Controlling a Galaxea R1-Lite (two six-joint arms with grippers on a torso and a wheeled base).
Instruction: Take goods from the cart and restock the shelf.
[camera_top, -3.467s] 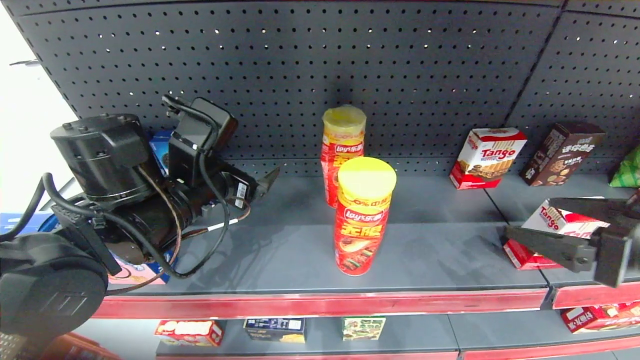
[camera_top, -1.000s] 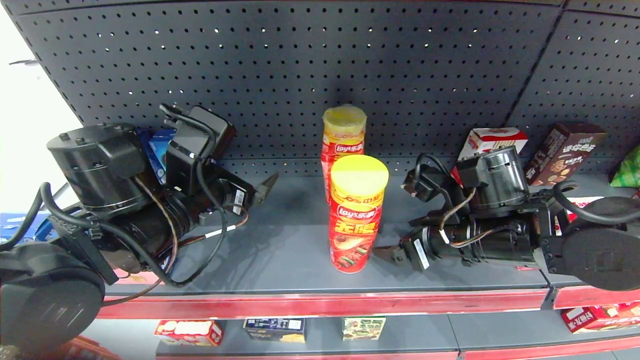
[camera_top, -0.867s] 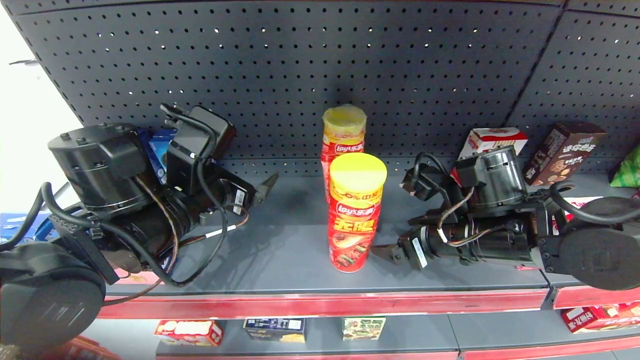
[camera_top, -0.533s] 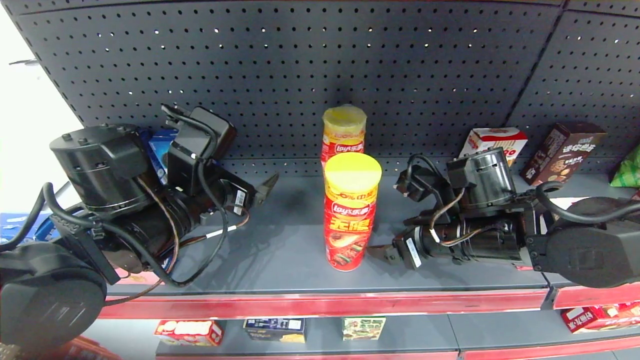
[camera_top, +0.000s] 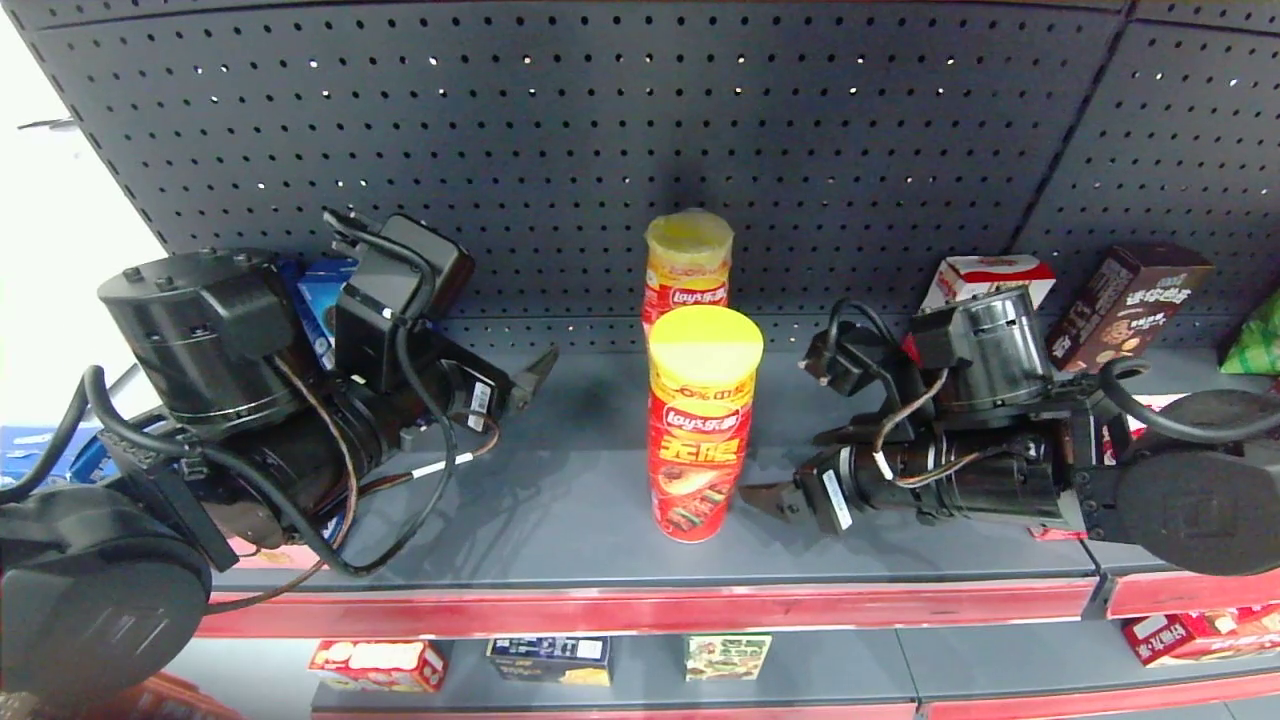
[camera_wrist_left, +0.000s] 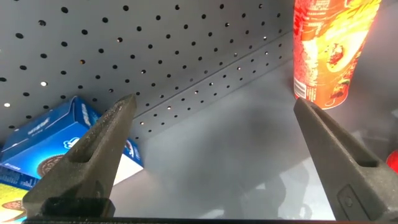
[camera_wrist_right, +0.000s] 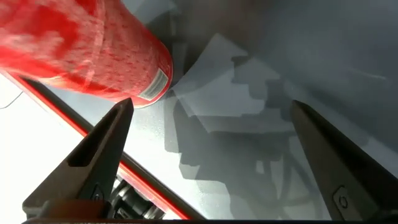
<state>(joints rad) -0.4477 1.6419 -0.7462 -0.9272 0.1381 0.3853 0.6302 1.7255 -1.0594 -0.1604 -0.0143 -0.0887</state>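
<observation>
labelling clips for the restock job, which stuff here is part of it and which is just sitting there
Part of the job: front chip can, rear chip can, grey shelf, right gripper open beside the front can, left gripper open.

Just lying about: blue biscuit box, white wafer box, brown cookie box, lower-shelf boxes.

Shop aisle: retail shelving stocked with packaged snacks.

A dark perforated back panel (camera_top: 600, 120) rises behind a grey shelf (camera_top: 560, 500) edged with a red front strip (camera_top: 640, 606). Two crisp tubes (camera_top: 703, 430) stand mid-shelf, one behind the other. Wafer and biscuit boxes (camera_top: 1000, 275) sit toward two o'clock and a blue biscuit box (camera_top: 318, 300) toward ten o'clock. More small snack boxes (camera_top: 378, 665) line the lower shelf (camera_top: 850, 670) at six o'clock.
</observation>
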